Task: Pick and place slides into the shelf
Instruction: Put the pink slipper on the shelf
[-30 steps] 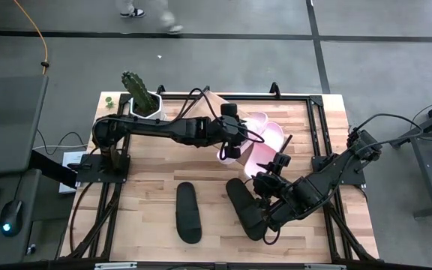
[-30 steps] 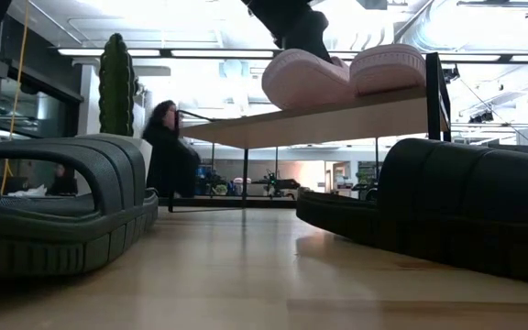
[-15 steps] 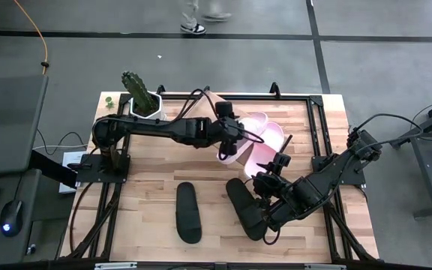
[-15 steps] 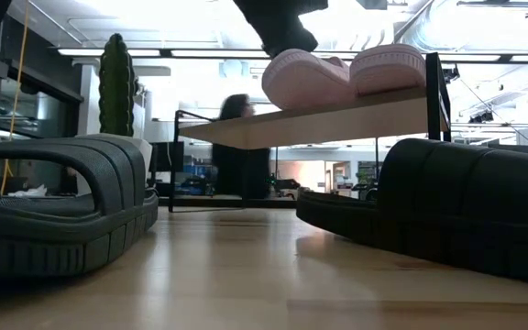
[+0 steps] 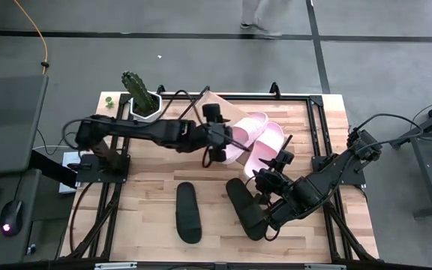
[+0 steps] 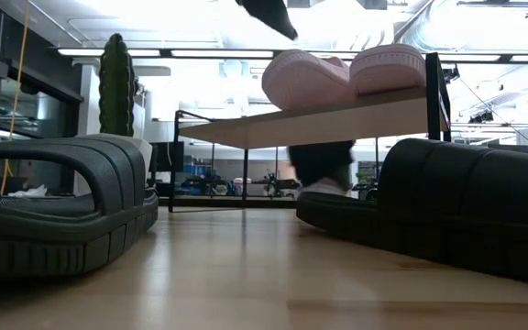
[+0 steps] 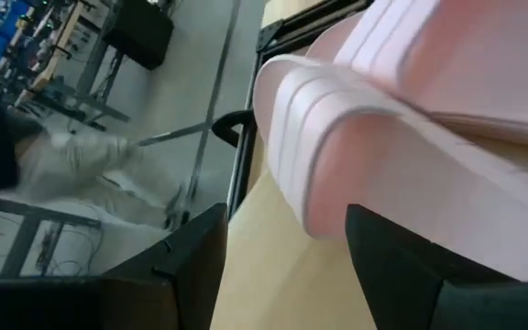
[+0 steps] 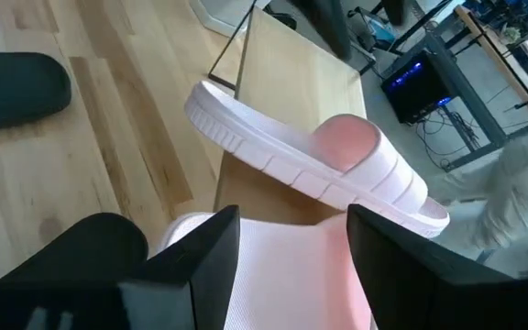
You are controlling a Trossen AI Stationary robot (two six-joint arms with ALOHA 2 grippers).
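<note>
Two pink slides are lying side by side on the shelf, upper centre of the high view. Left gripper is hovering just beside them, jaws partly open, holding nothing. Right gripper is sitting lower right, jaws parted and empty, beside one black slide; the other black slide is lying lower centre on the desk.

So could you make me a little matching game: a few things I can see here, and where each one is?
Things:
1. pink slides
2. black slides
3. cactus
4. left tool

Places:
A. in a white pot at the table's far left corner
B. flat on the tabletop, near side
C. side by side on the shelf
D. open, beside the shelf's near edge, holding nothing

Pairs: 1-C, 2-B, 3-A, 4-D
</note>
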